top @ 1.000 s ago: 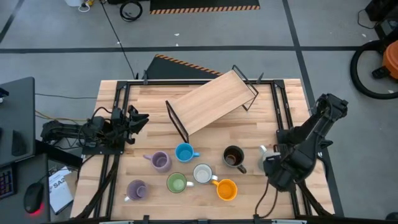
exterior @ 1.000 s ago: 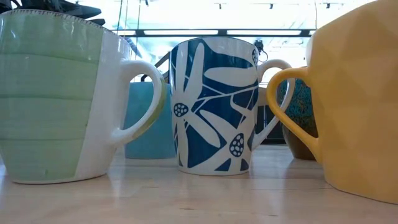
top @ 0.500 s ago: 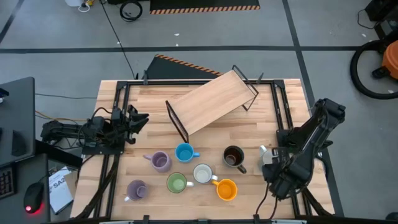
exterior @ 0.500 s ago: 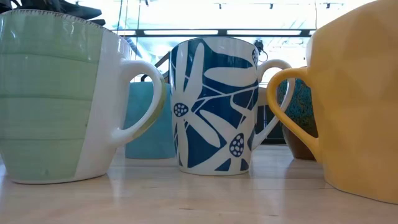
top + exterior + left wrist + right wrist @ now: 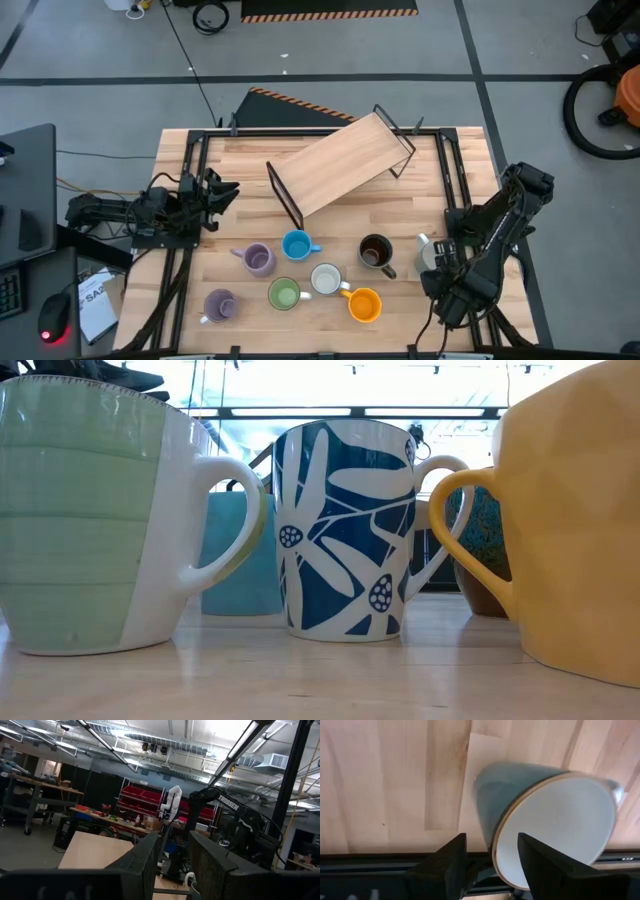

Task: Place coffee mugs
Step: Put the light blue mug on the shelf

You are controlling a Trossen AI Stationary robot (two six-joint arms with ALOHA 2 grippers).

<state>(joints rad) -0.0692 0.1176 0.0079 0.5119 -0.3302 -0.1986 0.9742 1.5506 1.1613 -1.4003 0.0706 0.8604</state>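
Pale grey-blue ceramic mug (image 5: 520,790) with white interior stands upright, mouth toward right gripper (image 5: 491,865), jaws straddling its rim; left gripper (image 5: 175,865) jaws apart.

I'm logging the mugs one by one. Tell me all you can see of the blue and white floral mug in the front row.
The floral mug is a glossy, ceramic-looking cylinder, white with dark blue leaf and flower shapes and a white loop handle. It stands upright on the wooden table, between the green mug and the orange mug; from above, its inside looks white. Nothing is seen to touch it except the table.
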